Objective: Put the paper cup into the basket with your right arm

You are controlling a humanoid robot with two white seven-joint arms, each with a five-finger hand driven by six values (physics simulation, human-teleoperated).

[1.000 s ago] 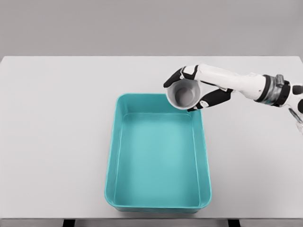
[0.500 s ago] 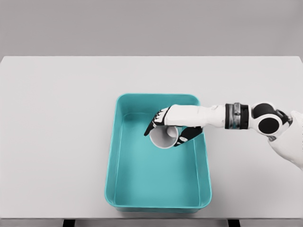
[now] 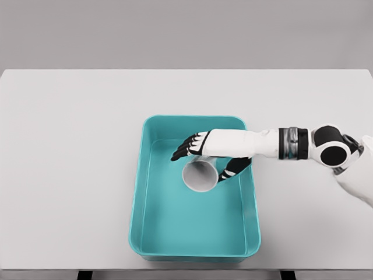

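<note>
Lying inside the teal basket, the paper cup sits just below the right hand, fingers spread.

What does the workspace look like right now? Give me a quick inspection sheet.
Surface: white table, plain.
Job's things: paper cup is inside the teal basket, over its upper half, mouth facing the camera.
Clutter: nothing seen.
Grippers: right robot hand is above the basket with fingers spread around the cup; whether they touch it cannot be told. Left robot hand is not in view.
Cables: nothing seen.
Surroundings: grey wall behind the table; dark table legs at the bottom edge.
</note>
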